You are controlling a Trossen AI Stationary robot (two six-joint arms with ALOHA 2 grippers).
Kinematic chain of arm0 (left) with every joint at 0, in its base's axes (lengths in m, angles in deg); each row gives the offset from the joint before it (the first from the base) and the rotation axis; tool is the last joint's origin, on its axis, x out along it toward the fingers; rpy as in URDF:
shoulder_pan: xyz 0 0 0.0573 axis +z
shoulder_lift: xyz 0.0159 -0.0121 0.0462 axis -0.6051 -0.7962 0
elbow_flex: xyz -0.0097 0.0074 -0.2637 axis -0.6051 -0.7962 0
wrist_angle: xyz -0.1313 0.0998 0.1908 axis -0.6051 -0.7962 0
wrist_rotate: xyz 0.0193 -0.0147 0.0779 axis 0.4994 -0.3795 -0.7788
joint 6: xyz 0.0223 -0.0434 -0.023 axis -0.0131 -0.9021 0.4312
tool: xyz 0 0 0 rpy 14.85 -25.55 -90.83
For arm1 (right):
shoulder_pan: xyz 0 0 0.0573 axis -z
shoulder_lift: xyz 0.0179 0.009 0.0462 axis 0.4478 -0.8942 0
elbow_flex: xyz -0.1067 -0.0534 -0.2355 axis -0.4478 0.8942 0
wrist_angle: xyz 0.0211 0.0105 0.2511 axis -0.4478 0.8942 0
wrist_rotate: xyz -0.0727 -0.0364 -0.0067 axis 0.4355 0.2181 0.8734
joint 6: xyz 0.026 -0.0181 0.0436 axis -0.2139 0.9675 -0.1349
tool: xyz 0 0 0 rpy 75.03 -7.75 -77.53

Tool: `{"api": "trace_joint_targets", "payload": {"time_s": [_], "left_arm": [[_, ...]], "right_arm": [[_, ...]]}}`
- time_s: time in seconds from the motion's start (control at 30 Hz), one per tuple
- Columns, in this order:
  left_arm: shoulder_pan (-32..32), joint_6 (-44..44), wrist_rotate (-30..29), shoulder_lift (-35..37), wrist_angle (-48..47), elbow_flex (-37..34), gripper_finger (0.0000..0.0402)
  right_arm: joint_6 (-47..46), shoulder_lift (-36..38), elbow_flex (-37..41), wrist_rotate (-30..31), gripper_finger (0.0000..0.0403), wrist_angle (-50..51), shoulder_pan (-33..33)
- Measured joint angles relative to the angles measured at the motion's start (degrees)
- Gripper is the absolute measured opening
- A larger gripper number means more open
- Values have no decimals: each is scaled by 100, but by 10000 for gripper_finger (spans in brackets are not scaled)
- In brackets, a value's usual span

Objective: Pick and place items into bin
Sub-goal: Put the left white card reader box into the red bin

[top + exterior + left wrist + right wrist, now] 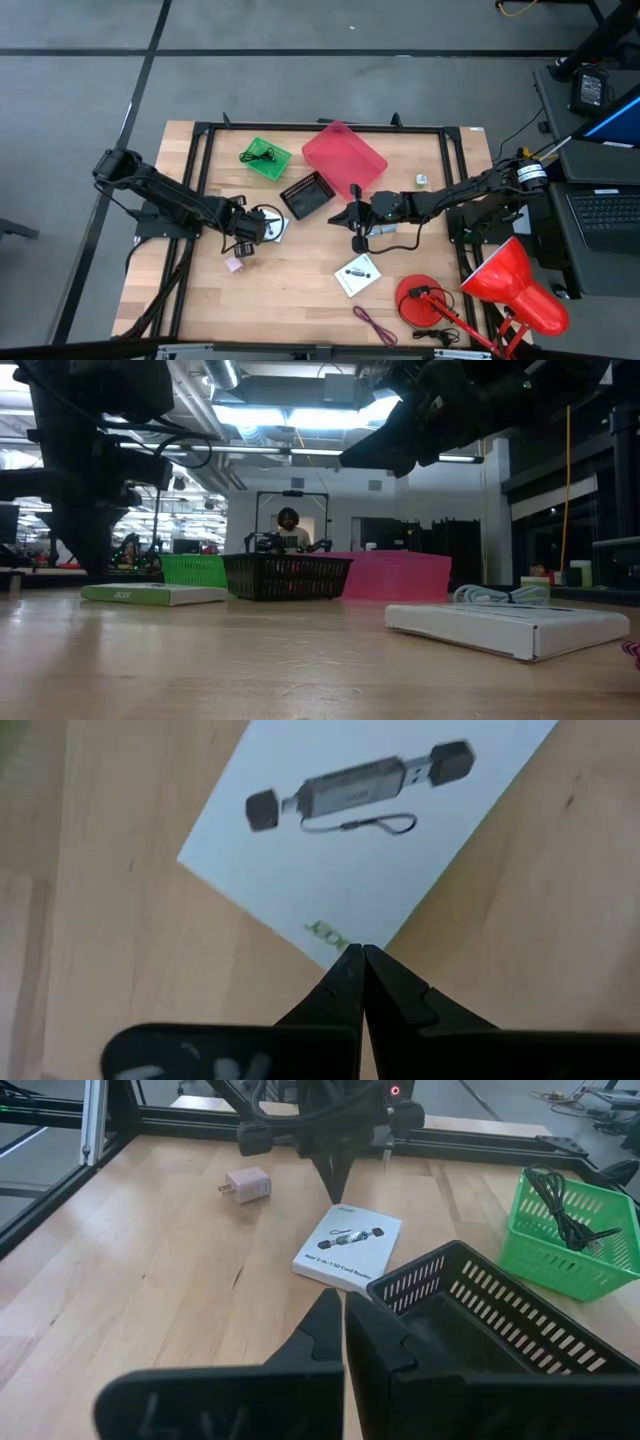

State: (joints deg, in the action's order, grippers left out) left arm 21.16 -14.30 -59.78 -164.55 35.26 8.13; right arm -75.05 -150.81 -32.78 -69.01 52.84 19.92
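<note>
Table [300, 290]: here's the wooden top with the loose items spread across the near half and all three containers lined up along the far side. Every drop looks like a short carry away from the camera.
Red lamp [515, 285]: parked at the right front corner, no part of the job, but the right arm has to reach past it.
Pink bin [343, 155]: the far middle container, the biggest, tilted at an angle and showing nothing inside from above.
Green bin [265, 158]: far left of the row, with a black cable already lying in it.
Black basket [480, 1320]: just nearer than the other two, between both arms, so either can reach it.
Left arm: stretched in from the left edge and bent down at the wrist, so the tool points steeply at the table.
Left gripper [362, 952]: fingers pressed together with nothing between them, tip right over the edge of a white card box [370, 830]. My read is that it is lining up on that box, and the fingers must part first.
Right arm: reaching in high and long from the right side.
Right gripper [343, 1302]: clenched and empty, hanging beside the black basket, apparently waiting.
Second white box [357, 274]: flat on the wood near the front, well apart from both grippers.
Maroon cord [375, 325]: looped at the front edge, untouched.
Pink cube [248, 1184]: just beside the left gripper, on bare wood.
</note>
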Motion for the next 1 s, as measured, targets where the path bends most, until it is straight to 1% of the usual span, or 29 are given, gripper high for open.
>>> {"api": "trace_joint_targets", "payload": {"time_s": [0.7,0.93,1.0], "left_arm": [[0,48,44,0,-47,0,2],[0,50,65,-255,-32,0,2],[0,38,-11,-324,-26,5,2]], "right_arm": [[-13,2,0,0,0,0,-49],[-2,2,2,-2,0,-2,-120],[-2,2,2,-2,0,-9,-120]]}}
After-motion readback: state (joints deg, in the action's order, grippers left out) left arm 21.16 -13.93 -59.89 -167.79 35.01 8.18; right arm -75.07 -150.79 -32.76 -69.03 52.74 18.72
